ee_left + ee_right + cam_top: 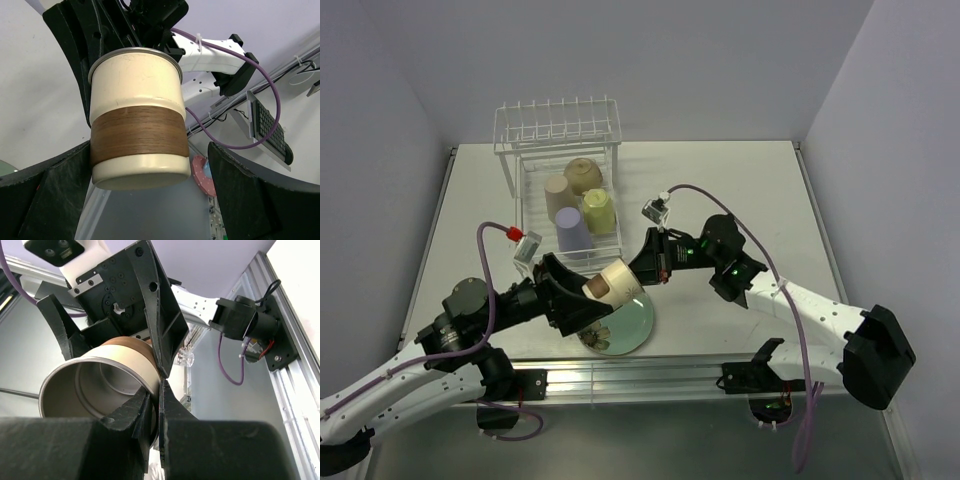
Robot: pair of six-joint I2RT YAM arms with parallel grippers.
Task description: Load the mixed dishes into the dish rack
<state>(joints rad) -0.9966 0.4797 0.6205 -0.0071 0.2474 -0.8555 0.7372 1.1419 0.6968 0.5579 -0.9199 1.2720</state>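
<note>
The small metal cup (615,282), cream with a wood-brown band, hangs above the table between both grippers. My right gripper (642,268) is shut on its rim, one finger inside and one outside, as the right wrist view (157,392) shows on the cup (95,385). My left gripper (582,297) is open around the cup's base (135,130), with a gap on the right side. The white wire dish rack (560,130) holds the cream bowl (583,175), tan cup (558,196), yellow-green mug (599,211) and lavender cup (571,229). The mint-green plate (628,328) lies under the grippers.
The rack's upright prongs stand at its far end near the back wall. An aluminium rail (650,372) runs along the table's near edge, right in front of the plate. Purple cables loop off both wrists.
</note>
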